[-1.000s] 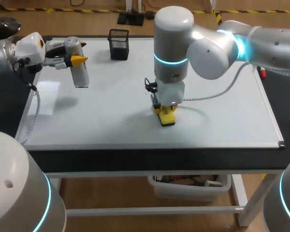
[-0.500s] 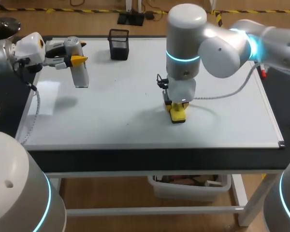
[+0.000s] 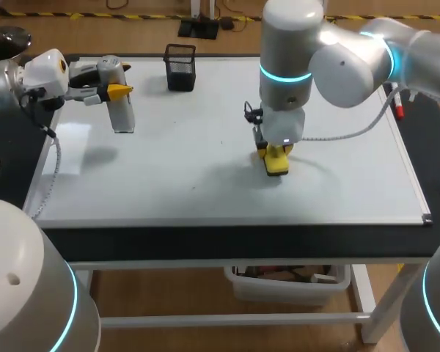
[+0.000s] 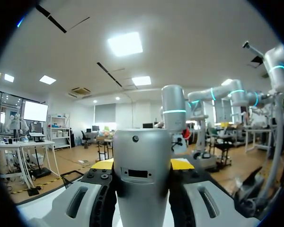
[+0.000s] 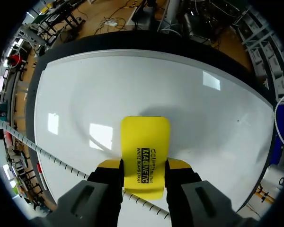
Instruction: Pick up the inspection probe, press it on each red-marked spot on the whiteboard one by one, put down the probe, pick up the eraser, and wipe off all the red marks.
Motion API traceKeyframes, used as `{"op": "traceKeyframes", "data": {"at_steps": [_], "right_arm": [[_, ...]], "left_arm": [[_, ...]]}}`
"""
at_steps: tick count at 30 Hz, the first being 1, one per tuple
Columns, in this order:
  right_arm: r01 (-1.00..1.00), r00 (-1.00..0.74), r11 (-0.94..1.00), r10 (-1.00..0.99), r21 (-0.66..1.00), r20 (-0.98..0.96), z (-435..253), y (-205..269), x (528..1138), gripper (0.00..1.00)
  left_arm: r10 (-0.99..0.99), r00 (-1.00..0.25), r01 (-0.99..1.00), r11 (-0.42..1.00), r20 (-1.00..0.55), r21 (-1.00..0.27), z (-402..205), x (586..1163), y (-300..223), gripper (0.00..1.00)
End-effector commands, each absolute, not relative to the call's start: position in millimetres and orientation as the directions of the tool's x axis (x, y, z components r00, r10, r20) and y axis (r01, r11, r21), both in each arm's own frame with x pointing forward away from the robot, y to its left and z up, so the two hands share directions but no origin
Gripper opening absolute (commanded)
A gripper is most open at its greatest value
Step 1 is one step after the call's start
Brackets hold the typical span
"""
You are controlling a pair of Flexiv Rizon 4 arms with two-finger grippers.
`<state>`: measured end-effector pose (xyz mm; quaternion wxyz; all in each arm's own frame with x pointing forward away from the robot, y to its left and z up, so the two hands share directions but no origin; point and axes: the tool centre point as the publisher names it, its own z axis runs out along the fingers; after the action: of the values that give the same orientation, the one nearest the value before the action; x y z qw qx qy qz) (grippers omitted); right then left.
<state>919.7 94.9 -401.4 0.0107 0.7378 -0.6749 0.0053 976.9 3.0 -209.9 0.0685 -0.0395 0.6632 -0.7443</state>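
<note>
Eraser (image 3: 277, 163) pressed flat on whiteboard (image 3: 169, 169), near its middle, right fingers (image 5: 181, 165) clamped on its sides; probe (image 3: 122, 110) raised over board's left end, left fingers (image 4: 182, 164) clamped round it.

The whiteboard (image 3: 169, 169) is laid flat on the table (image 3: 235, 243), most of which is covered by it. Counted from the board's middle in the head view, the pen holder (image 3: 180, 67) is stood at 11 o'clock, by the far edge. The inspection probe (image 3: 122, 110) is held between the fingers of the left gripper (image 3: 116, 92) at 10 o'clock, over the board's left part. The eraser (image 3: 277, 164) is clasped from two sides by the right gripper (image 3: 276, 152) at 4 o'clock, close to the middle, and is set against the board.
</note>
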Motion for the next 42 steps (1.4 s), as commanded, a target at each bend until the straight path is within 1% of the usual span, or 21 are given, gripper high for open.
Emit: {"op": "traceKeyframes", "data": {"at_steps": [1,16,18,19,24,30,33,38,42], "right_arm": [[-0.995,0.094,-0.094,-0.995,0.013,0.015,-394.6,88.2,921.1,0.0],[-0.995,0.094,-0.094,-0.995,0.013,0.015,-394.6,88.2,921.1,0.0],[-0.995,0.096,-0.097,-0.995,0.033,-0.019,-398.9,95.1,919.9,0.0],[-0.993,0.114,-0.114,-0.993,0.024,-0.002,-400.1,98.8,924.2,0.0],[-0.99,0.137,-0.137,-0.991,-0.017,-0.001,-401.8,106.8,971.2,0.0],[-0.982,0.173,-0.179,-0.981,-0.061,0.09,-396.9,111.4,1042.4,0.0],[-0.981,0.176,-0.182,-0.981,-0.068,0.087,-391.7,115.3,1074.4,0.0],[-0.983,0.171,-0.176,-0.982,-0.052,0.08,-389.0,126.1,1113.7,0.0],[-0.989,0.145,-0.146,-0.988,-0.009,0.044,-389.7,132.7,1139.6,0.0]], "left_arm": [[-0.158,-0.987,0.052,-0.111,-0.034,-0.992,-209.1,976.1,2.2,0.0],[-0.158,-0.987,0.052,-0.111,-0.034,-0.992,-209.1,976.1,2.2,0.0],[-0.158,-0.987,0.052,-0.111,-0.034,-0.992,-209.1,976.1,2.2,0.0],[-0.158,-0.987,0.052,-0.111,-0.034,-0.992,-209.1,976.1,2.2,0.0],[-0.158,-0.987,0.052,-0.111,-0.034,-0.992,-209.1,976.1,2.2,0.0],[-0.158,-0.987,0.052,-0.111,-0.034,-0.992,-209.1,976.1,2.2,0.0],[-0.158,-0.987,0.052,-0.111,-0.034,-0.992,-209.1,976.1,2.2,0.0],[-0.158,-0.987,0.052,-0.111,-0.034,-0.992,-209.1,976.1,2.2,0.0],[-0.158,-0.987,0.052,-0.111,-0.034,-0.992,-209.1,976.1,2.2,0.0]]}}
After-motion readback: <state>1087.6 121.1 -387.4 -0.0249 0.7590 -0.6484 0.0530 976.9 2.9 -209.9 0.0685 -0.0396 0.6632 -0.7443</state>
